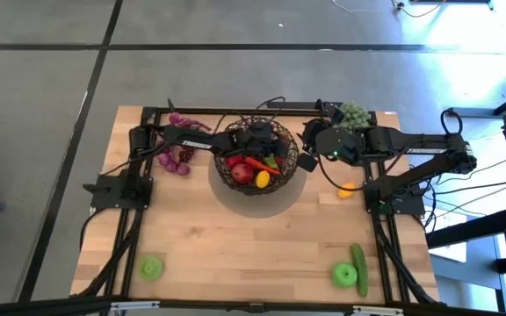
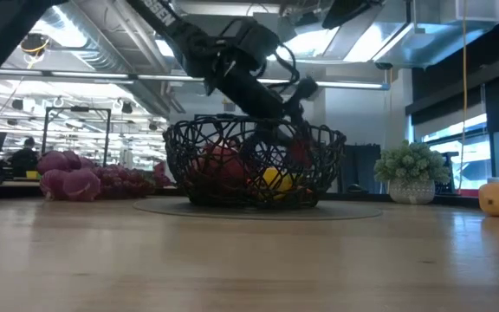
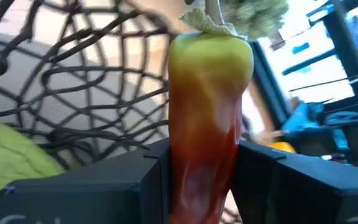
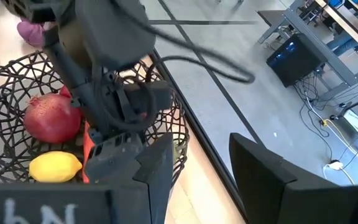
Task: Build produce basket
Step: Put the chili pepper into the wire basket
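I found the basket (image 1: 255, 163) part-filled; my left gripper (image 3: 204, 180) pinched the chilli (image 3: 207, 124) over it, right gripper (image 4: 197, 171) spread empty; grapes (image 1: 178, 158), green apples (image 1: 151, 268) remained outside.

Tabletop (image 1: 235, 254): pale wood planks, dark frame rails along both sides and the far edge.

Directly on it:
- Basket (image 1: 227, 180), on a round grey mat, below the left jaws.
- Purple grapes (image 1: 176, 160), beside the left arm, behind its jaws.
- Pale green bumpy cluster (image 1: 353, 114), far edge, just beyond the right jaws.
- Small orange piece (image 1: 347, 189), near the right jaws.
- Green apple (image 1: 151, 268), near corner, well apart from the left jaws.
- Second green apple (image 1: 343, 276) touching a cucumber (image 1: 359, 268), well apart from the right jaws.
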{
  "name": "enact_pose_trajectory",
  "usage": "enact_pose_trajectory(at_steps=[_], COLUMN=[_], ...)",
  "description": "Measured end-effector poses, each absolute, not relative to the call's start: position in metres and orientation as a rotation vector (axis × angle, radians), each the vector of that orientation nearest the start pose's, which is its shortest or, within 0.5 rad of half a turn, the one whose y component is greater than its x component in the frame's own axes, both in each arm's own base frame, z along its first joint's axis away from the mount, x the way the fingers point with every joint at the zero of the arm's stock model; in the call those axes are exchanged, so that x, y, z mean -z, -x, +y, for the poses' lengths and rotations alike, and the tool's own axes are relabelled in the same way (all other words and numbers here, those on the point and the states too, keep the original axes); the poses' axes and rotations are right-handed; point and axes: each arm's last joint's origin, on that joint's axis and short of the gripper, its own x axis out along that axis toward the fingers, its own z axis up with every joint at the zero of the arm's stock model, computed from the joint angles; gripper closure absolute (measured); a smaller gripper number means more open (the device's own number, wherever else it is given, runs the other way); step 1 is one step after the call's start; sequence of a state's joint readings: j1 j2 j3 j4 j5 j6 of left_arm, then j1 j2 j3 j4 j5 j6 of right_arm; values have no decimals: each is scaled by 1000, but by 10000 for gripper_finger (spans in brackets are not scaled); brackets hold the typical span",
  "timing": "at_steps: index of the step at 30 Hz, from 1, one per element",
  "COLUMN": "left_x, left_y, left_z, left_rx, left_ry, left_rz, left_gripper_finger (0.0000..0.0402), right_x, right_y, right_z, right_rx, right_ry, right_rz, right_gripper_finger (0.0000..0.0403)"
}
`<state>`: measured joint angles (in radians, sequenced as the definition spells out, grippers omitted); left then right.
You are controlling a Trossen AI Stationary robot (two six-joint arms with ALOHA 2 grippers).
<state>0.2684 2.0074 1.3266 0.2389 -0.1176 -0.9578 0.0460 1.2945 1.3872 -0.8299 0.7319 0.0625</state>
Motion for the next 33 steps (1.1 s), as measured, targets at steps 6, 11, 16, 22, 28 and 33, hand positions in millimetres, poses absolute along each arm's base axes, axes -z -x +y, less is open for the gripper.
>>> enact_pose_trajectory(at_steps=[6,11,16,22,28,33], left_x=[-188,-188,-188,-188,-188,-186], left_y=[-431,-431,-431,-431,-430,-430], left_z=[123,123,123,123,124,124], left_rx=[-587,-580,-581,-587,-592,-599], left_ry=[910,849,853,852,851,860], left_rz=[243,259,259,256,259,271], left_gripper_finger=[299,296,291,290,289,289], right_x=[-380,-380,-380,-380,-380,-380], right_y=[-253,-253,-253,-253,-253,-253], right_z=[-8,-8,-8,-8,-8,-8], right_rx=[675,674,674,674,674,674], right_ry=[223,221,221,221,222,223], right_rz=[673,672,673,674,674,674], right_gripper_finger=[248,248,248,248,248,248])
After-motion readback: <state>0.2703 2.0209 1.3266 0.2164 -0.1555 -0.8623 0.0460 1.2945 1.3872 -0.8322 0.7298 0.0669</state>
